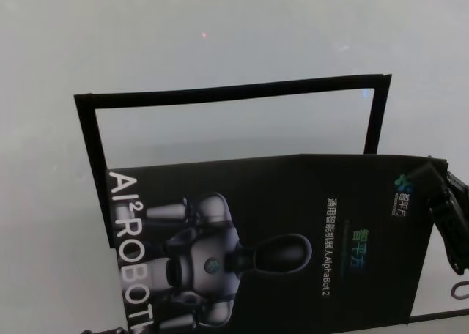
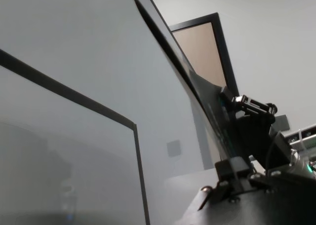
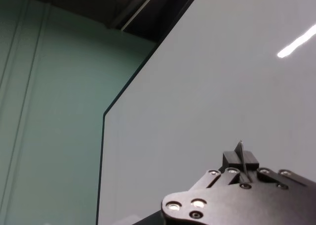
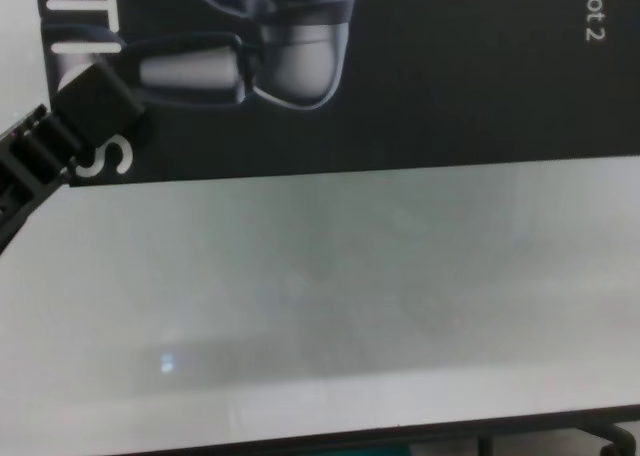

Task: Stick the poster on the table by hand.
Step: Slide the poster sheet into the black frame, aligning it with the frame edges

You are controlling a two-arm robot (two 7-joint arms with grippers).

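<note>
Large black glossy rectangular poster (image 1: 293, 231), printed with a grey-white robot figure, large white lettering along one short edge and small white lettering ending "AlphaBot 2". It is held above the wide, flat, pale grey-white glossy table (image 1: 220, 34), overlapping the near part of a rectangular outline of narrow black tape. In the left wrist view the sheet (image 2: 168, 47) appears nearly edge-on, raised off the surface at an angle. In the chest view its near long edge (image 4: 400, 96) runs across the tabletop (image 4: 330, 296), whose thin dark edge shows at the bottom.
</note>
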